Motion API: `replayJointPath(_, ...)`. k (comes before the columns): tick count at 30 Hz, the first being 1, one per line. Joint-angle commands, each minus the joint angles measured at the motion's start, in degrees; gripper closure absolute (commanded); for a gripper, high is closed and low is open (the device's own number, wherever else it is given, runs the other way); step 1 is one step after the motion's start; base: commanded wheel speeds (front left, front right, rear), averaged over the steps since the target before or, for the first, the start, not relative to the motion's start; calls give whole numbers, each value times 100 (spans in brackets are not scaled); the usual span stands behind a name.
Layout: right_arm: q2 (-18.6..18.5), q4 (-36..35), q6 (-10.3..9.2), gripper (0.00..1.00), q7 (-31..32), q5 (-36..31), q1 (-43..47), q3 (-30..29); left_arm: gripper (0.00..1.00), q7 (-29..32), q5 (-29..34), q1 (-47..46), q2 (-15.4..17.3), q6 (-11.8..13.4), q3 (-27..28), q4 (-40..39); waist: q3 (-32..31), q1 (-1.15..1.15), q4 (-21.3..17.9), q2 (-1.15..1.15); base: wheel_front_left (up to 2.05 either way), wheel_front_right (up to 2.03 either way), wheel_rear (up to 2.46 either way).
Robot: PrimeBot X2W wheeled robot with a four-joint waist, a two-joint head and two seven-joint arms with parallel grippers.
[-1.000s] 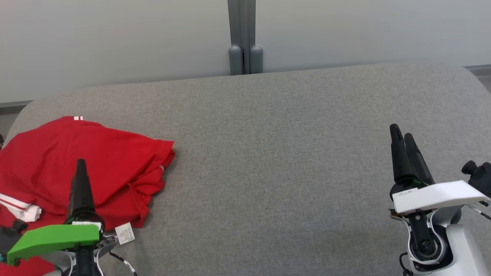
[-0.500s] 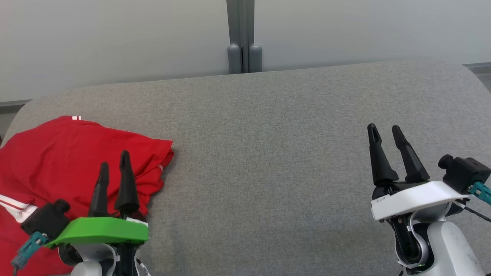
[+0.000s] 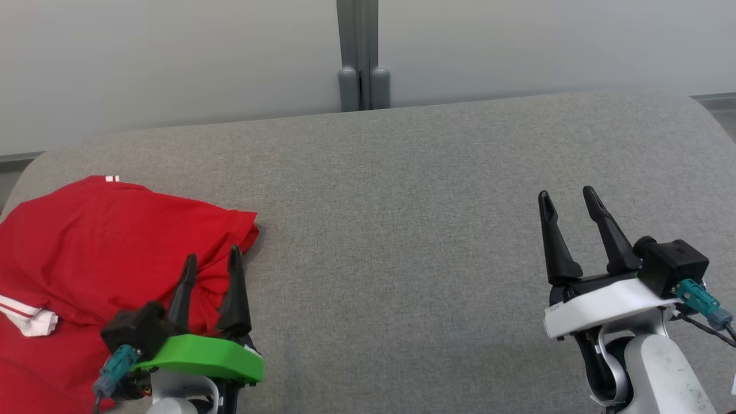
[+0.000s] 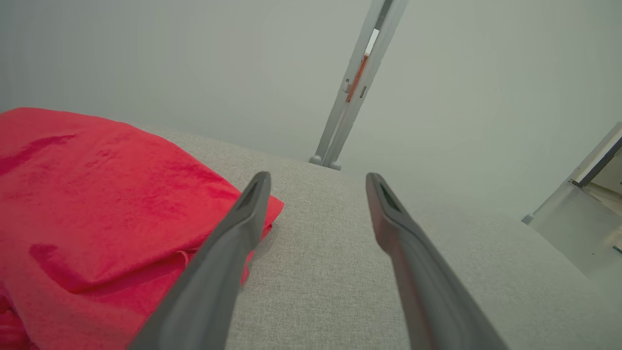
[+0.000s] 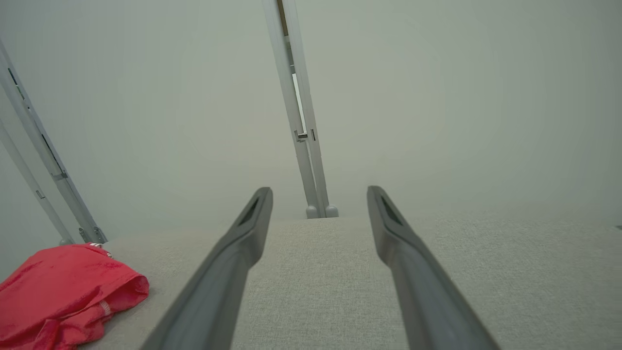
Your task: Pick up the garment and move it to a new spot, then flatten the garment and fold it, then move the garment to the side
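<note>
Clerk: Item one, the task's thing?

Checker: Garment [image 3: 103, 241], red, roughly folded, lying at 9 o'clock on the grey padded surface [image 3: 402, 230]. A white-striped cuff [image 3: 26, 316] shows at its 8 o'clock edge. It lies where it lay a second ago. The small white label seen then at its near corner is now hidden behind the arm.

Clerk: Item two?

Checker: Left gripper [image 3: 211, 259], green wrist cover [image 3: 201, 356], at 7 o'clock of the head view. Its fingers are spread and hold nothing. A second ago they stood edge-on, one behind the other, farther toward 9 o'clock over the cloth. Now the wrist has turned so both show side by side, and the arm has shifted toward 3 o'clock. Its fingertips are seen against the garment's 3 o'clock edge; whether they touch it cannot be told.

Clerk: Item three?

Checker: Right gripper [image 3: 566, 195], white wrist cover [image 3: 598, 302], at 4 o'clock, over bare surface, well apart from the garment. Its fingers are spread wide and empty. Earlier they overlapped in the view; the wrist has since turned and moved slightly toward 9 o'clock.

Clerk: Surroundings?

Checker: Pale wall panels [image 3: 172, 57] and a grey post [image 3: 357, 57] at 12 o'clock. The post sits a touch farther toward 9 o'clock than before, a slight move of the camera.
</note>
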Motion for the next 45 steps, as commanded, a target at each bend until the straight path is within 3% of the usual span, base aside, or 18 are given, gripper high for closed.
replayJointPath(1,2,-26,13,0,-68,-238,-47,-25,0,-64,211,-30,97,66,-92,-23,-5,0,-1,0,0,0,0)
replayJointPath(15,68,18,14,0,-270,-1376,-65,-19,0,-261,1033,-127,373,646,-694,183,-19,0,-23,0,0,0,0)
replayJointPath(23,70,-135,10,0,-371,-1419,-68,44,0,-371,1152,-129,318,805,-707,131,0,0,-20,0,0,0,0)
replayJointPath(30,68,-181,10,0,-459,-1004,-6,33,0,-454,1027,18,82,621,-373,-59,15,0,-12,0,0,0,0)
replayJointPath(37,67,-145,10,0,-536,-1319,8,132,0,-531,1475,110,-48,477,-195,-120,26,0,4,0,0,0,0)
replayJointPath(45,63,-21,10,0,-622,-789,11,91,0,-614,1508,178,-120,233,-83,-14,35,0,-18,0,0,0,0)
